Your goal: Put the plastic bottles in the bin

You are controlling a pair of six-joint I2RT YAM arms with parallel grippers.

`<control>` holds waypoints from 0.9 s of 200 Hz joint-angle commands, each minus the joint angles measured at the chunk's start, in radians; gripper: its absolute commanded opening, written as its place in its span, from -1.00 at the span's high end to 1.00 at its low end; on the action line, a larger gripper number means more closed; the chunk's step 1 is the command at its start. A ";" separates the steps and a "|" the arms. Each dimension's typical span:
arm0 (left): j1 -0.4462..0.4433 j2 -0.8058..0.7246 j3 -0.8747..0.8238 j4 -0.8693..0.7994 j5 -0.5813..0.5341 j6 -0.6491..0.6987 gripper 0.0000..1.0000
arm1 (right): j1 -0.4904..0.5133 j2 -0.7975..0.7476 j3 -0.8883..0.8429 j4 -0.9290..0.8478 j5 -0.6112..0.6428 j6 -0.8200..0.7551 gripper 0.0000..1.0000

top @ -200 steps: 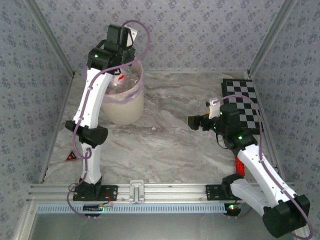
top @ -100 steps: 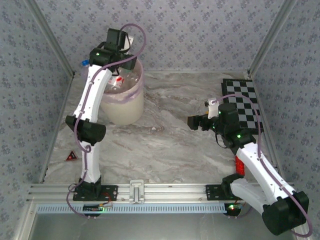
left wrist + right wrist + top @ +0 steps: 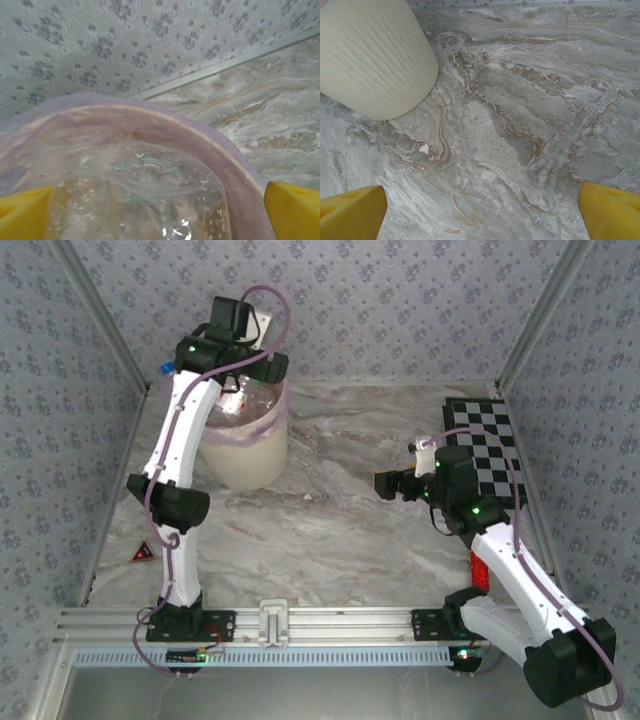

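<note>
Nearest, the right arm (image 3: 500, 550) reaches left over the grey-veined marble tabletop (image 3: 330, 530). The right jaws are spread wide: in the wrist view their yellow pads (image 3: 350, 212) sit at the two lower corners with bare tabletop between them. Beyond that arm a black-and-white chequered board (image 3: 490, 440) lies by the right wall. Farther back on the left stands the round cream-white plastic bin (image 3: 245, 455), lined with a translucent lilac bag (image 3: 220, 150). The left arm (image 3: 185, 440) stretches up to it, and the left jaws hang over its mouth, spread wide. Below them a clear plastic bottle (image 3: 145, 195) lies inside the bin. The pad at the right of that wrist view stands clear of the bottle; whether the other touches it I cannot tell.
</note>
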 commanded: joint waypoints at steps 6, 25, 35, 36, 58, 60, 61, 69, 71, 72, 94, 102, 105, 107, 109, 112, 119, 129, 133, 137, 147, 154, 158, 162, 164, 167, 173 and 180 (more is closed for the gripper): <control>-0.007 -0.172 0.030 0.055 -0.041 -0.005 -0.98 | 0.006 0.009 0.018 0.010 0.013 -0.006 -0.99; 0.001 -0.265 -0.059 0.101 -0.169 0.013 -0.98 | 0.008 0.010 0.013 0.012 0.014 -0.005 -1.00; 0.024 -0.320 -0.129 0.132 -0.199 0.013 -0.98 | 0.007 0.011 0.008 0.013 0.018 -0.007 -0.99; 0.027 -0.325 -0.136 0.134 -0.198 0.011 -0.98 | 0.007 0.011 0.008 0.014 0.018 -0.007 -0.99; 0.115 -0.403 -0.247 0.139 -0.182 -0.038 -0.98 | 0.007 0.027 -0.003 0.029 0.015 -0.007 -1.00; 0.123 -0.408 -0.258 0.138 -0.185 -0.041 -0.98 | 0.007 0.029 -0.003 0.030 0.014 -0.007 -1.00; 0.126 -0.410 -0.263 0.139 -0.186 -0.044 -0.98 | 0.006 0.030 -0.002 0.031 0.014 -0.007 -1.00; 0.154 -0.434 -0.311 0.147 -0.191 -0.061 -0.98 | 0.007 0.041 -0.001 0.033 0.010 -0.007 -1.00; 0.160 -0.440 -0.329 0.153 -0.191 -0.065 -0.97 | 0.007 0.043 -0.001 0.034 0.009 -0.008 -1.00; 0.164 -0.443 -0.335 0.156 -0.190 -0.068 -0.96 | 0.007 0.044 -0.001 0.035 0.008 -0.007 -1.00; 0.222 -0.505 -0.524 0.266 -0.131 -0.107 -0.47 | 0.009 0.066 0.009 0.040 -0.004 -0.008 -1.00; 0.233 -0.509 -0.559 0.289 -0.122 -0.121 -0.25 | 0.010 0.069 0.017 0.036 -0.006 -0.011 -1.00; 0.240 -0.508 -0.569 0.292 -0.118 -0.126 -0.17 | 0.011 0.070 0.020 0.034 -0.006 -0.013 -1.00; 0.243 -0.506 -0.574 0.295 -0.116 -0.131 -0.13 | 0.012 0.071 0.022 0.032 -0.006 -0.013 -0.99; 0.245 -0.505 -0.579 0.298 -0.112 -0.133 -0.09 | 0.012 0.071 0.024 0.029 -0.006 -0.014 -0.99; 0.248 -0.502 -0.588 0.304 -0.108 -0.138 -0.04 | 0.013 0.071 0.026 0.025 -0.005 -0.016 -1.00; 0.253 -0.496 -0.605 0.317 -0.097 -0.145 0.02 | 0.015 0.069 0.031 0.019 -0.001 -0.019 -0.99; 0.257 -0.485 -0.624 0.338 -0.076 -0.150 0.14 | 0.018 0.065 0.036 0.013 0.005 -0.021 -1.00; 0.256 -0.479 -0.628 0.344 -0.066 -0.151 0.18 | 0.019 0.064 0.035 0.010 0.006 -0.021 -1.00; 0.257 -0.470 -0.630 0.346 -0.055 -0.152 0.22 | 0.020 0.063 0.035 0.010 0.008 -0.021 -0.99; 0.257 -0.450 -0.630 0.349 -0.040 -0.152 0.24 | 0.021 0.060 0.036 0.007 0.010 -0.017 -0.99; 0.256 -0.434 -0.627 0.353 -0.034 -0.155 0.25 | 0.023 0.063 0.037 0.005 0.006 -0.013 -1.00; 0.256 -0.425 -0.626 0.357 -0.032 -0.156 0.25 | 0.024 0.065 0.038 0.002 0.003 -0.012 -1.00; 0.257 -0.417 -0.626 0.360 -0.028 -0.159 0.25 | 0.025 0.067 0.042 0.001 0.002 -0.012 -1.00; 0.256 -0.414 -0.625 0.362 -0.026 -0.160 0.25 | 0.026 0.068 0.042 0.001 0.001 -0.010 -1.00; 0.257 -0.408 -0.624 0.364 -0.023 -0.163 0.25 | 0.029 0.070 0.044 -0.002 0.000 -0.010 -1.00; 0.257 -0.399 -0.625 0.373 -0.013 -0.171 0.25 | 0.034 0.074 0.047 -0.003 0.002 -0.010 -1.00; 0.257 -0.393 -0.628 0.388 0.000 -0.179 0.25 | 0.042 0.078 0.050 -0.004 0.006 -0.010 -1.00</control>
